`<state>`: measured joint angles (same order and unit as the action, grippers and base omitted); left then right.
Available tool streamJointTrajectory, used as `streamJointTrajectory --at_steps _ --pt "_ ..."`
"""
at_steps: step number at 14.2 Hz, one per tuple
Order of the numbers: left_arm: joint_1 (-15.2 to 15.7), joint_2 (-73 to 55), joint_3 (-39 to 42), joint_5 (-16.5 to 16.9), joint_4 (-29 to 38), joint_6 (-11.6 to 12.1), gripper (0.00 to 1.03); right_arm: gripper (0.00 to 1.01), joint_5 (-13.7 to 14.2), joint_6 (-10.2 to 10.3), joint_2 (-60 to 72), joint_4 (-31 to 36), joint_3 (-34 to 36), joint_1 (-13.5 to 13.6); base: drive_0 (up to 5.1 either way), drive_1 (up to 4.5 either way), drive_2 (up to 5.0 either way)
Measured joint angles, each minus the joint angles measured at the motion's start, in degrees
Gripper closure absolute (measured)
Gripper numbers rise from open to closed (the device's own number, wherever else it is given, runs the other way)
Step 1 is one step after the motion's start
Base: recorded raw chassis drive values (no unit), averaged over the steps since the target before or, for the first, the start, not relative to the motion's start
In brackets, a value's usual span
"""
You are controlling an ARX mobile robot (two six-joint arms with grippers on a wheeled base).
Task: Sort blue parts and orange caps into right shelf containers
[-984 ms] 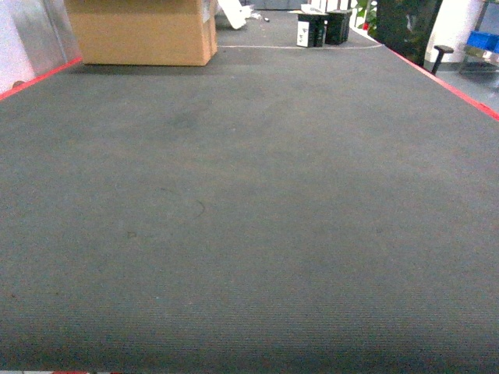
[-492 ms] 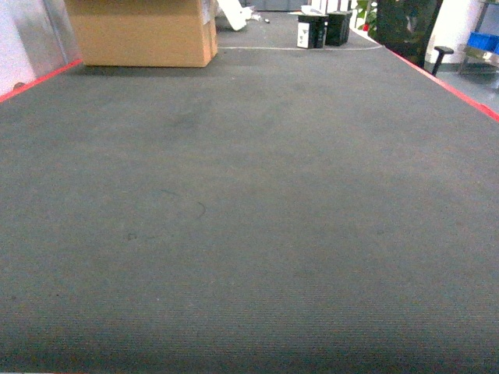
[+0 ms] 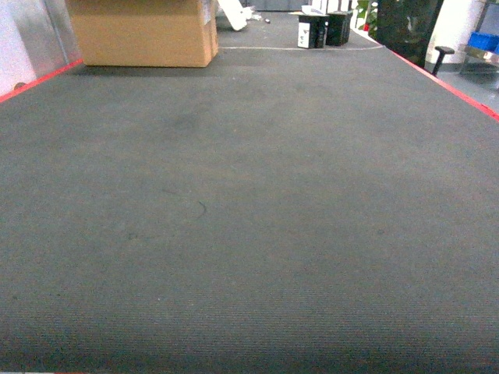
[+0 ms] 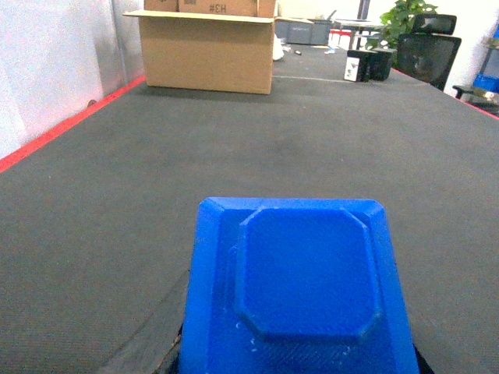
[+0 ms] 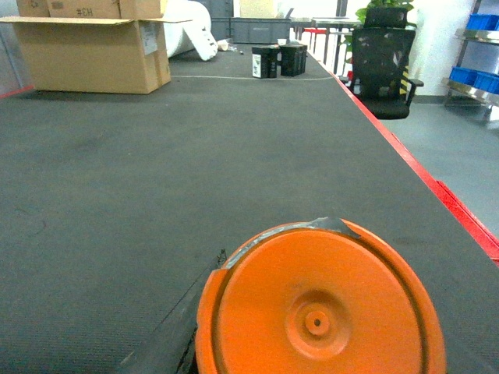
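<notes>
A blue part (image 4: 300,288), flat and eight-sided on a squarer base, fills the near foreground of the left wrist view, while an orange cap (image 5: 320,308), round with a small centre hole, fills the near foreground of the right wrist view. Both sit just in front of their cameras, above the dark table top (image 3: 249,218), and each appears to be carried by its arm. The left claw and the right claw are both pinching these pieces.

The right shelf containers are barely in sight: a sliver of blue bins (image 5: 477,78) on a metal rack at the far right in the right wrist view, well apart from the robot. A cardboard box (image 3: 144,31) stands far left, two small dark cases (image 3: 323,29) far centre, an office chair (image 5: 386,66) far right beside the red table edge (image 5: 437,187).

The risks, as I judge them: with the head camera seeing only table, neither load can be checked from above, so a slipping piece could drop unnoticed during travel. A turn toward the shelf could also clip the chair, and the two loads could go into the wrong bins if they are not told apart.
</notes>
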<state>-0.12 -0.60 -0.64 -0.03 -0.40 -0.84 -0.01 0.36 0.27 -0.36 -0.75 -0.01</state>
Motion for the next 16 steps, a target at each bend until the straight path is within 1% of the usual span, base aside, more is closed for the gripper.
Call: streamJointTrajectory --at_steps 16 --pt "0.0 0.0 0.0 0.0 0.0 0.0 0.61 0.58 0.0 0.0 0.0 0.0 0.0 0.0 0.0 0.00 0.0"
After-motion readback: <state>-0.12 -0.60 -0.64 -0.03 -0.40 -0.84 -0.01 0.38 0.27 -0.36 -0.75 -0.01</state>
